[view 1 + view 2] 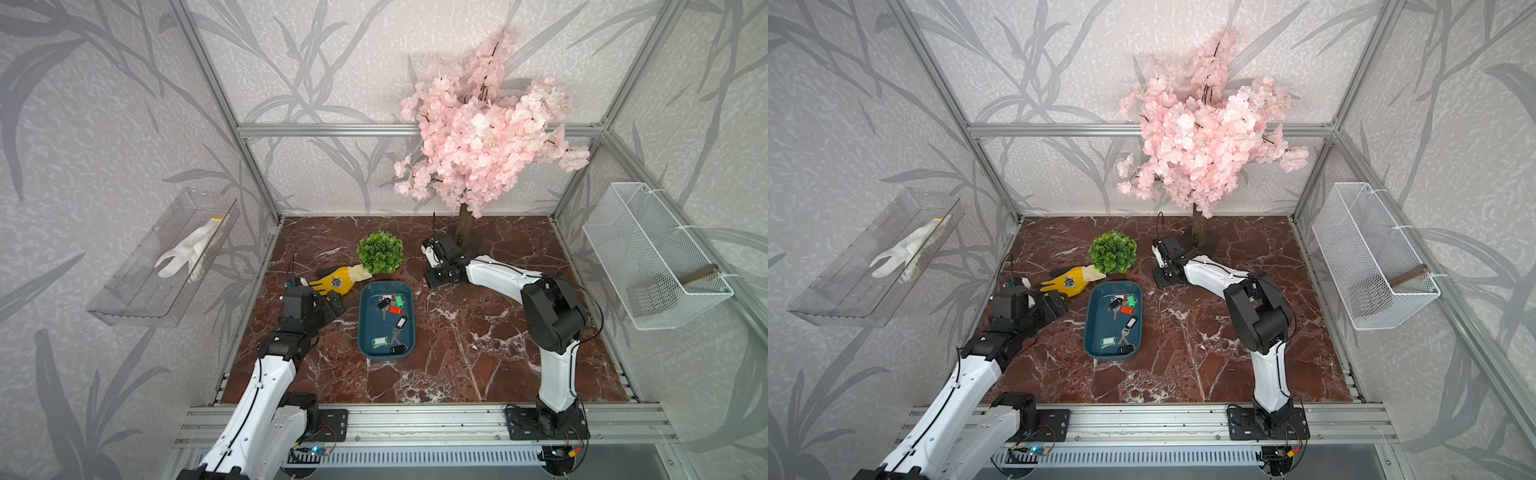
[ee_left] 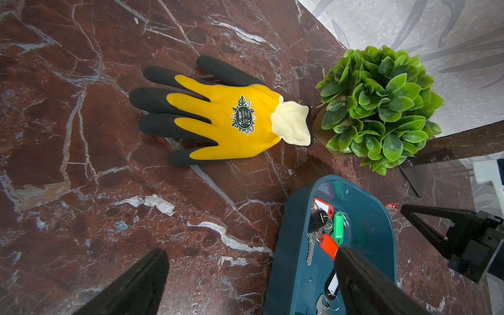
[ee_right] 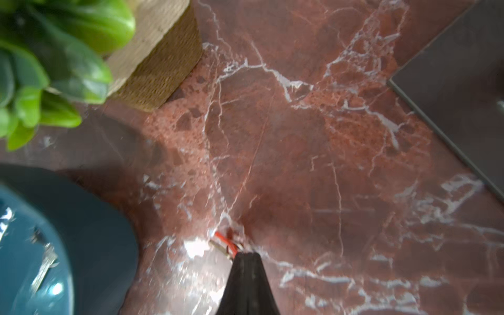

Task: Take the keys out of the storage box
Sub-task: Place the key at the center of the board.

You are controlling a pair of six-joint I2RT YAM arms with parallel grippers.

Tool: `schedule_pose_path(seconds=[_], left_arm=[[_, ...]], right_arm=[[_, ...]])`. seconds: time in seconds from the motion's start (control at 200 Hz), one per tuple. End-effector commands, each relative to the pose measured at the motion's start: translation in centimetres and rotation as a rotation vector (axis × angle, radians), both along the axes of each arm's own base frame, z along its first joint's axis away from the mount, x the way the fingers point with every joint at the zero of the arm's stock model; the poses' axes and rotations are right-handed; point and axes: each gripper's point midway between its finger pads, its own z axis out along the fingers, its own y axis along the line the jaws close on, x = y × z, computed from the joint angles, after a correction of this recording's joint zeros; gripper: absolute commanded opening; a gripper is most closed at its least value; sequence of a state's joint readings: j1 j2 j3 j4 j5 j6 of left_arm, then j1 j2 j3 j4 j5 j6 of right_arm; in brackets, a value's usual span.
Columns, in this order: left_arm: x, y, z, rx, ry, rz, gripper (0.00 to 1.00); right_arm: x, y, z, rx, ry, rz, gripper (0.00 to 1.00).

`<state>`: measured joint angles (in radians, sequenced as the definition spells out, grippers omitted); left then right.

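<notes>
Left gripper [image 2: 251,251]: hovering beside the box's far-left edge, jaws standing spread.
Glove [image 1: 338,282]: lying just beyond that corner.
Box [image 1: 368,328]: sitting mid-tabletop [image 1: 478,353], long axis running near to far. Keys [image 1: 390,305] are lying inside in far and near clusters.
Right gripper [image 3: 245,255]: jaws pressing together, tips touching a red-tagged key [image 3: 223,240] on bare tabletop just right of the box's far end. Open room is lying rightward.

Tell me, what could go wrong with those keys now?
The keys in the storage box lie bunched, rings overlapping, so the open left gripper might lift several or snag one. One of its fingers hangs beside the box and could nudge it. The right gripper pinches a red-tagged key only at its tip; it may slip.
</notes>
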<state>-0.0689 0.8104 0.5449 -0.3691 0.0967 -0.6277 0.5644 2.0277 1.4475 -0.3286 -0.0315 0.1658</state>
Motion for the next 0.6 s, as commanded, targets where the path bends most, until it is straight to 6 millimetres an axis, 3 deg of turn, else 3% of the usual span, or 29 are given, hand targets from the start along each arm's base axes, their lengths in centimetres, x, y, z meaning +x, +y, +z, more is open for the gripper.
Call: schedule_pose_path(seconds=[0.0, 0.125, 0.27, 0.4, 0.595], left_arm=[[0.2, -0.7, 0.5, -0.025, -0.020, -0.040, 0.99], [0.6, -2.7, 1.1, -0.075, -0.059, -0.147, 0.95], [0.6, -4.1, 1.7, -0.120, -0.065, -0.209, 0.90], [0.3, -5.0, 1.9, -0.133, -0.057, -0.247, 0.86], [-0.4, -6.9, 2.0, -0.105, -0.038, -0.324, 0.84]], right_arm=[[1.6, -0.3, -0.2, -0.002, -0.028, -0.052, 0.00], [1.4, -0.5, -1.4, 0.000, -0.002, -0.067, 0.01], [1.4, -0.6, -1.4, 0.005, -0.001, -0.072, 0.13], [1.3, -0.8, 0.3, 0.016, -0.032, -0.068, 0.29], [0.9, -1.6, 4.0, 0.037, -0.094, -0.067, 0.39]])
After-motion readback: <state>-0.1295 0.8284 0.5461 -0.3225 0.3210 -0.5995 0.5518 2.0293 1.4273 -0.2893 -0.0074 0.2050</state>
